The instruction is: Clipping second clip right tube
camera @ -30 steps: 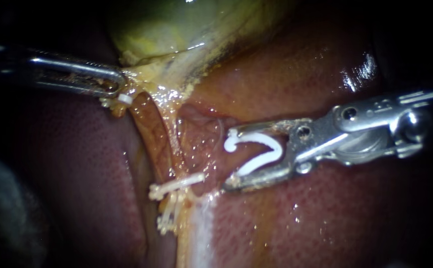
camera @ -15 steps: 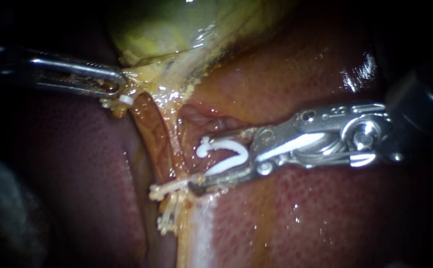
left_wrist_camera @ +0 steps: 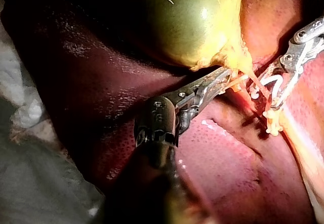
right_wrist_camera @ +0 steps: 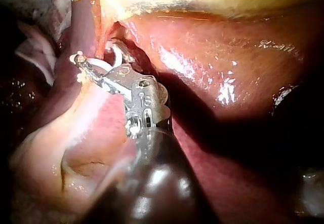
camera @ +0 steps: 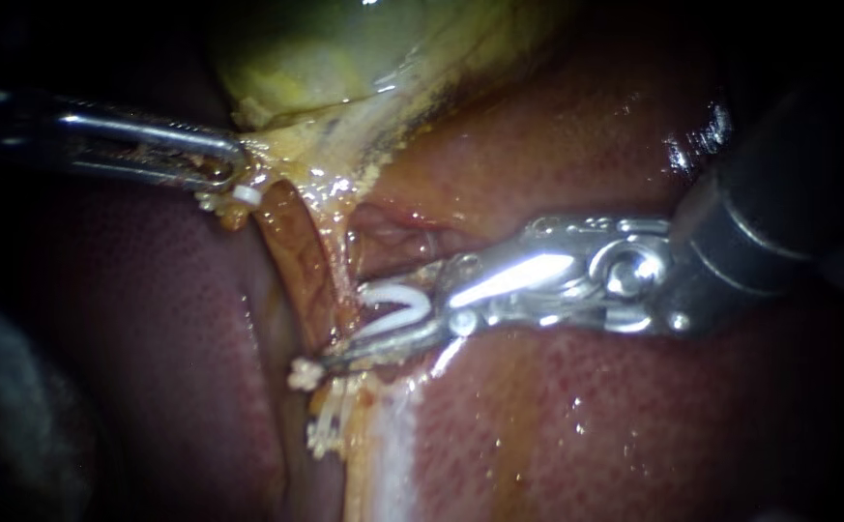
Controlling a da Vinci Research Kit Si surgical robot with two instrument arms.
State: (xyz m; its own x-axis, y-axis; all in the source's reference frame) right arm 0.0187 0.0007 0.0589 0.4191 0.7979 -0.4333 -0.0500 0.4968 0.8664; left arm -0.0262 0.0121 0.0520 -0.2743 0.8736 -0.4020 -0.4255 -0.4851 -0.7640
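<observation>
My left instrument comes in from the left and is shut on tissue at the neck of the green-yellow gallbladder, seen also in the left wrist view. A brown tube and a pale strand-like tube run down from the neck. My right instrument holds an open white clip between its spread jaws. The clip's open end sits at the pale tube, just above a white clip fixed lower down. From the right wrist, the same jaws and clip reach the tubes.
Glossy red-brown liver surrounds the tubes. More white clips cluster below, and a small white clip lies beside my left instrument's jaws. A pale band of tissue runs downward. Grey cloth lies behind my left instrument's shaft.
My right instrument has moved left with the open clip, from over the liver to the pale tube; its lower jaw now lies over the fixed clip's arm. My left instrument has not moved.
</observation>
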